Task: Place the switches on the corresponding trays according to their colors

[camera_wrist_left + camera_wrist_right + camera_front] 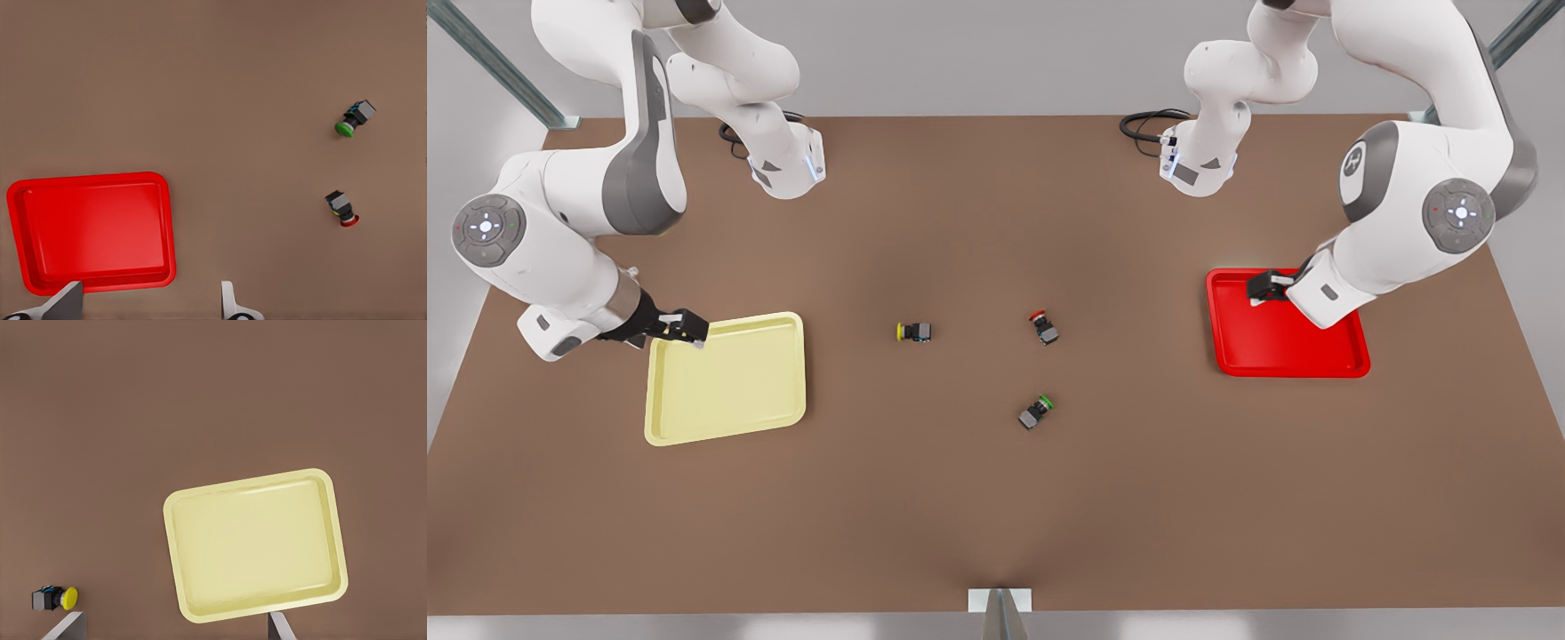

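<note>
The left gripper point(1261, 292) is held spread over the red tray point(1280, 351); the right gripper point(689, 333) is spread above the yellow tray point(729, 391); the switches are left untouched mid-table.

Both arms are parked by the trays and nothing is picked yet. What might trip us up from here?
1. The green-capped black-and-grey switch lies near the red-capped switch; the left hand, open above the bright red plastic tray, might grab it instead.
2. All switches lie tipped on their sides and may roll as fingers close.
3. The right hand, open over the pale yellow tray, faces the same with the yellow-capped switch.
</note>
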Controlling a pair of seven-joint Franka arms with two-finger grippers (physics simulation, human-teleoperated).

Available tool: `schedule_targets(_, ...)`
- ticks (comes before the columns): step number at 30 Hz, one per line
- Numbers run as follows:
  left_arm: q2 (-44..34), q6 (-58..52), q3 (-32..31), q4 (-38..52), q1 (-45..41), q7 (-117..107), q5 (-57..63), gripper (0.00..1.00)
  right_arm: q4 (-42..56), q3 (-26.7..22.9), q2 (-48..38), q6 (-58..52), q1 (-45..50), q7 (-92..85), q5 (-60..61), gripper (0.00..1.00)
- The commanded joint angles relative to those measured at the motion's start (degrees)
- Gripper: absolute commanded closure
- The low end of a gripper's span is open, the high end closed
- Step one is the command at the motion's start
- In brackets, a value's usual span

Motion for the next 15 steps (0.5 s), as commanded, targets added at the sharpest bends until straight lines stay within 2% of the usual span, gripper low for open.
schedule_targets(1,-0.1,0.0,0.0,0.0,0.0,0.0,0.0,0.0,0.0,0.0,0.0,0.0,0.0,0.0,0.0,0.0)
schedule_targets(4,3.9,-5.0,-0.5,-0.1,-0.4,-0.8,-0.3,0.0,0.1,0.0,0.1,0.1,-0.1,-0.1,0.0,0.0)
schedule_targets(6,6.5,-3.6,-0.5,-0.1,-4.2,-4.0,-1.3,0.0,0.2,0.0,0.3,0.1,-0.3,-0.1,0.0,0.0)
schedule_targets(9,11.3,4.5,-0.5,-0.9,-12.1,-25.0,-3.9,0.0,0.4,0.0,0.4,0.0,-0.4,-0.1,0.0,0.0)
schedule_targets(12,11.3,13.3,-0.4,-6.9,-17.5,-38.4,-7.4,0.0,0.4,0.3,0.4,0.0,0.1,0.0,-0.1,0.0)
schedule_targets(13,11.3,14.6,-0.5,-8.5,-18.0,-39.0,-7.4,0.0,0.4,1.2,1.0,-0.3,0.6,0.7,-0.2,0.0)
schedule_targets(15,11.0,27.4,-0.5,-17.4,-19.9,-39.1,-7.4,0.0,0.3,8.4,1.5,-0.2,1.7,7.5,-0.5,0.0)
